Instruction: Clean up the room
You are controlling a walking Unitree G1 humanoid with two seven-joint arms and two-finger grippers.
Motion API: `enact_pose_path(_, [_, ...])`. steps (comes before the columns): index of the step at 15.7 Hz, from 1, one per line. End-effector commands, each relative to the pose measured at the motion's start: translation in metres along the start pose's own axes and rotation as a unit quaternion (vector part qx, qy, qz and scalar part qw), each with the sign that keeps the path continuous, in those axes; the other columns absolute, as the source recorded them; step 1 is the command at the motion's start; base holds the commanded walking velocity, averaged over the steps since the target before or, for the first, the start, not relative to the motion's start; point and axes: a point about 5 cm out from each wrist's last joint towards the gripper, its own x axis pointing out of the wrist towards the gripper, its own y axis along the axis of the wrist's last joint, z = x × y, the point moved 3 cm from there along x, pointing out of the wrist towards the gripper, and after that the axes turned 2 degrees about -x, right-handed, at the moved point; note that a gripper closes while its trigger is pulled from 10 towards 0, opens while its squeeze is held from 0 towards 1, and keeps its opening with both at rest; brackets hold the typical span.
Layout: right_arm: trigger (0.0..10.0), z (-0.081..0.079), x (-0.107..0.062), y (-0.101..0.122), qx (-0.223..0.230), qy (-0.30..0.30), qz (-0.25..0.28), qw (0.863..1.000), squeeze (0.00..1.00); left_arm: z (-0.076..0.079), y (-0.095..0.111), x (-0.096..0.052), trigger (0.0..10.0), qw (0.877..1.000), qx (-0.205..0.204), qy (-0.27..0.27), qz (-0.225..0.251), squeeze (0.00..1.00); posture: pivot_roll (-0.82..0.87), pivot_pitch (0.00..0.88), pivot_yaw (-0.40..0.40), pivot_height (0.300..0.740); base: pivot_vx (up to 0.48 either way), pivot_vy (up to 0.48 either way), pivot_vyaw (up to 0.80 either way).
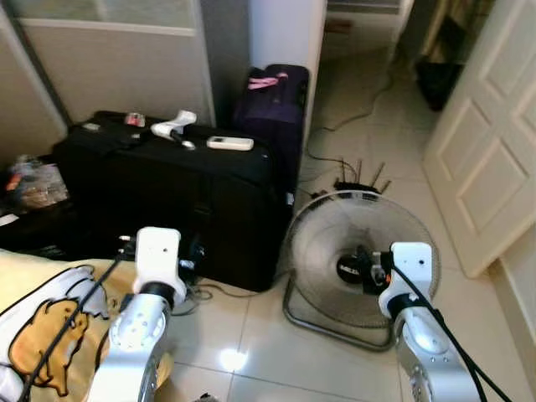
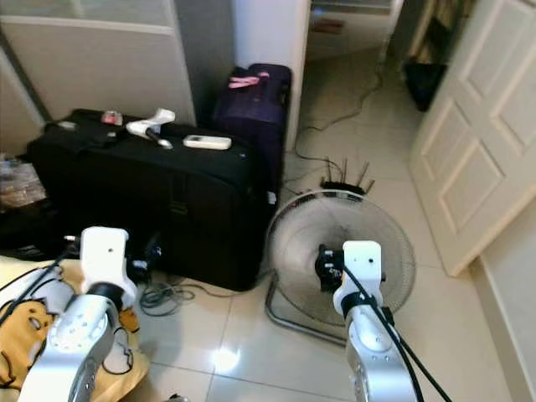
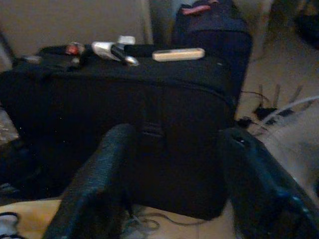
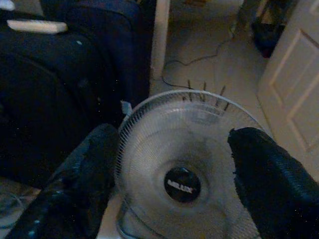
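Both silver arms reach forward from the lower edge of the head views, elbows bent, wrists level. The left gripper [image 3: 174,199] is held low with its two black fingers spread wide and nothing between them; the right gripper [image 4: 174,199] is likewise parted and empty.

Directly ahead of the left gripper stands a large black fabric suitcase [image 1: 167,201], box-shaped with soft woven sides and a stitched strap down its front. Behind it, farther from the gripper, a smaller dark purple fabric bag [image 1: 272,105] stands upright against a white pillar, a pink tag on its top.

Directly ahead of the right gripper, on the glossy cream tiled floor [image 1: 251,352], sits a round grey floor fan [image 1: 360,260] with a fine wire grille, a black hub and a bent metal tube stand. To the gripper's right is a white panelled door [image 1: 486,126].

Below the left arm lies a yellow cloth with a cartoon print [image 1: 42,335], soft and rumpled.

On top of the suitcase, beyond the left gripper, rest a flat white rectangular remote control [image 1: 230,143] and, just beside it, a white plastic handled device [image 1: 172,128] with a dark grip. Thin dark cables [image 1: 201,293] trail on the floor at the foot of the suitcase.
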Motion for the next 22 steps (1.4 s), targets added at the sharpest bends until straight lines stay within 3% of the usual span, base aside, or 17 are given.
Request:
enact_pose_path(1, [10.0,0.001,0.002,0.005,0.003,0.002,0.008,1.0,1.0,-0.003,0.006,0.003,10.0,1.0,-0.009,0.013,0.018,1.0,-0.01,0.0,0.032,0.74,0.0,0.0,0.0])
enact_pose_path(3, [10.0,-0.002,-0.001,0.016,0.042,0.025,0.028,0.998,1.0,0.0,0.019,0.003,10.0,0.999,-0.008,0.008,0.049,1.0,-0.01,0.0,0.034,0.74,0.0,0.0,0.0])
enact_pose_path(6, [10.0,0.002,0.004,0.022,0.013,0.033,0.04,0.999,1.0,0.002,0.031,0.006,10.0,0.997,0.001,0.01,0.079,1.0,0.0,0.0,0.032,0.74,0.0,0.0,0.53])
enact_pose_path(7, [10.0,0.001,0.007,0.027,0.022,0.037,0.045,0.998,1.0,0.004,0.032,0.007,10.0,0.997,0.034,-0.007,0.061,1.0,0.0,0.0,0.033,0.74,0.0,0.0,0.8])
enact_pose_path(11, [10.0,-0.001,0.008,0.03,0.0,0.055,0.054,0.997,1.0,0.003,0.025,0.006,10.0,0.998,0.044,-0.012,0.039,1.0,0.0,0.0,0.033,0.74,0.0,0.0,0.8])
enact_pose_path(16, [10.0,-0.016,0.005,0.027,0.014,0.093,0.047,0.994,1.0,-0.001,0.025,0.001,10.0,0.998,0.051,-0.01,0.033,1.0,0.02,0.0,0.024,0.74,0.0,0.337,0.8])
enact_pose_path(22, [10.0,-0.018,-0.002,0.016,0.005,0.113,0.033,0.993,1.0,0.0,0.021,-0.01,10.0,0.998,0.06,-0.014,0.022,1.0,0.03,0.0,0.018,0.74,0.0,0.349,0.8])
